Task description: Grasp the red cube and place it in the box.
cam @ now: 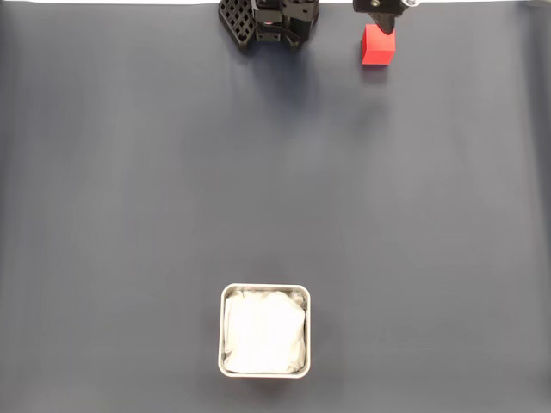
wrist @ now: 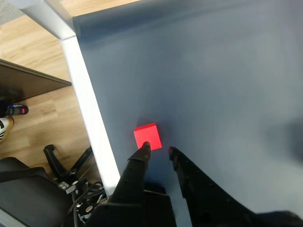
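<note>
Dark grey matting (cam: 275, 198) covers the whole table in the fixed view, which looks straight down. At the far edge, right of centre, sits the red cube (cam: 377, 46), with a black part of the arm (cam: 383, 9) directly above it at the frame's top. Left of that, also at the far edge, stands the arm's black base (cam: 269, 21). Well apart from both, at the near edge and slightly left of centre, is the box (cam: 308, 331), a small square tray with a pale rim and rounded corners. Crumpled white paper (cam: 264, 333) fills its inside.

Seen from the wrist view, the gripper (wrist: 158, 147) reaches in from the bottom, its two black fingers spread a little apart. The cube (wrist: 147, 135) rests on the mat just beyond the fingertips, with the left fingertip (wrist: 145, 146) at its near face and the right one just beside its corner. Neither finger clamps it. Left of the mat runs the table's white edge (wrist: 90, 113), and beyond it a wooden floor (wrist: 42, 123) with dark cables (wrist: 75, 189).
</note>
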Available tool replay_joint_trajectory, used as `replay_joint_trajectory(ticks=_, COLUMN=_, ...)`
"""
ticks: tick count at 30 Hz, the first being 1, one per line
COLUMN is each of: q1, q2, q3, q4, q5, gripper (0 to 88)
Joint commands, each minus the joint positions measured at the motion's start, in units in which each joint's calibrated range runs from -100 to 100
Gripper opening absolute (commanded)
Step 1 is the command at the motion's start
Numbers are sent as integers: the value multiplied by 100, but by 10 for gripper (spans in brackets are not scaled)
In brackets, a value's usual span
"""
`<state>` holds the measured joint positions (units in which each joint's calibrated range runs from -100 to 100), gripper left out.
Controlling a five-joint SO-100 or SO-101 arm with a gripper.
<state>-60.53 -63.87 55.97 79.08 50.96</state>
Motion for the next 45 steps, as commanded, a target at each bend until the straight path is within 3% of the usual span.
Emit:
replay_joint_trajectory(ticks=1, q1=-147, q2=-103, q3=69, q4=-121, q5=-73, gripper=105)
replay_joint_trajectory(ticks=13, q1=-182, q2=-34, q3=270, q4=-203, q5=-5, gripper=219)
replay_joint_trajectory(ticks=31, q1=251, q2=-155, q3=872, q4=-981, q5=694, gripper=269)
replay_joint_trajectory(ticks=45, q1=421, q2=-94, q3=1538, q4=-1727, q5=904, gripper=293)
